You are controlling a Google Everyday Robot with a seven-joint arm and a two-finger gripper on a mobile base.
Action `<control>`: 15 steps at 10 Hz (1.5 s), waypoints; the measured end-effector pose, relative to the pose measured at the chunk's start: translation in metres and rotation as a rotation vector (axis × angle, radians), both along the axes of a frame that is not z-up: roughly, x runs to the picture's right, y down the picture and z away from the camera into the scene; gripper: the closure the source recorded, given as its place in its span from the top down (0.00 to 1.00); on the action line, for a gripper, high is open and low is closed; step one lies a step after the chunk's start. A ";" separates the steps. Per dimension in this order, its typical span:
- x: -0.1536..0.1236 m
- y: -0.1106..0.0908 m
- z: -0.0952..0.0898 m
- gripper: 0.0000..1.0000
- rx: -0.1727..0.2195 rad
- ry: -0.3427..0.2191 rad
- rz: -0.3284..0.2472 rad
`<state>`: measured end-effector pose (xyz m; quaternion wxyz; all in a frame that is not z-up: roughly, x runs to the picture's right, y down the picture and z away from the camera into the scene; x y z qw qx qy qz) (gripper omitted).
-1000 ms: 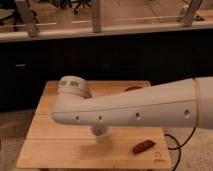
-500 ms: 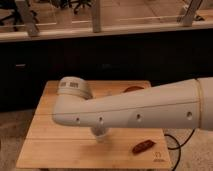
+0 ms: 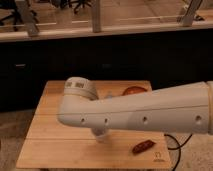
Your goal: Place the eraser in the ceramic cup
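Note:
My white arm (image 3: 140,114) crosses the view from the right edge to a rounded joint (image 3: 76,91) over the wooden table (image 3: 55,145). My gripper is hidden behind the arm and does not show. A small white rounded shape (image 3: 99,134) peeks out under the arm at the table's middle. I cannot tell whether it is the ceramic cup or part of the arm. The eraser is out of view.
An orange bowl (image 3: 134,90) shows partly above the arm at the table's back right. A reddish-brown oblong thing (image 3: 142,146) lies near the front right edge. A black cable (image 3: 176,145) hangs past the right edge. A dark counter wall stands behind the table.

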<state>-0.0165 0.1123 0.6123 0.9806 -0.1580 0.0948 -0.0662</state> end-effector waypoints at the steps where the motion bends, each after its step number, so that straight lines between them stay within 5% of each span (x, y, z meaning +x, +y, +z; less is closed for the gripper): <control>1: 0.003 0.001 0.000 0.00 -0.007 0.008 -0.001; 11: 0.023 0.005 -0.005 0.00 -0.057 0.032 0.034; 15: 0.031 0.007 -0.006 0.00 -0.164 0.065 0.074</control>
